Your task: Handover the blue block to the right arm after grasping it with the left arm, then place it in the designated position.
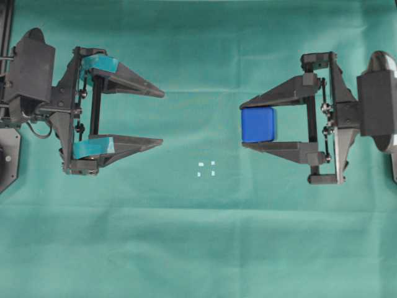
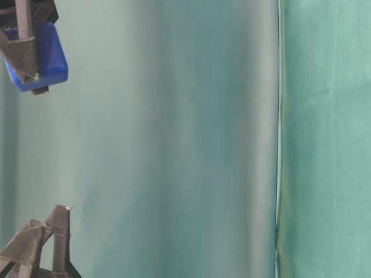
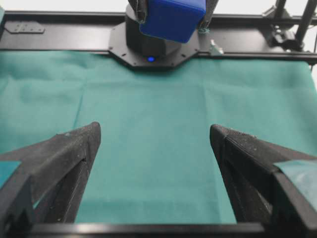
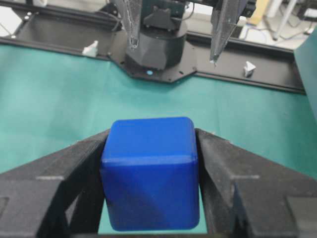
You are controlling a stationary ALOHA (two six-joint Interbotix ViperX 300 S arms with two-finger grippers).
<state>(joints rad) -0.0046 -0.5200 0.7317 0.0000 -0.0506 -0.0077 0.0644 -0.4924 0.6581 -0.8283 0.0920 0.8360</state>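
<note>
The blue block [image 1: 258,125] is held between the fingers of my right gripper [image 1: 243,126], the plain black one, which is shut on it above the green cloth. In the right wrist view the block [image 4: 150,171] fills the gap between both fingers. It also shows in the left wrist view [image 3: 172,17] and in the table-level view [image 2: 45,58]. My left gripper [image 1: 162,118], with teal tape patches, is open and empty at the left, well apart from the block. The designated position [image 1: 206,169], four tiny white marks, lies on the cloth between the grippers, nearer the front.
Green cloth [image 1: 198,248] covers the whole table. The right arm's black base [image 3: 151,47] and a black frame rail stand at the far edge in the left wrist view. The left arm's base [image 4: 157,47] shows in the right wrist view.
</note>
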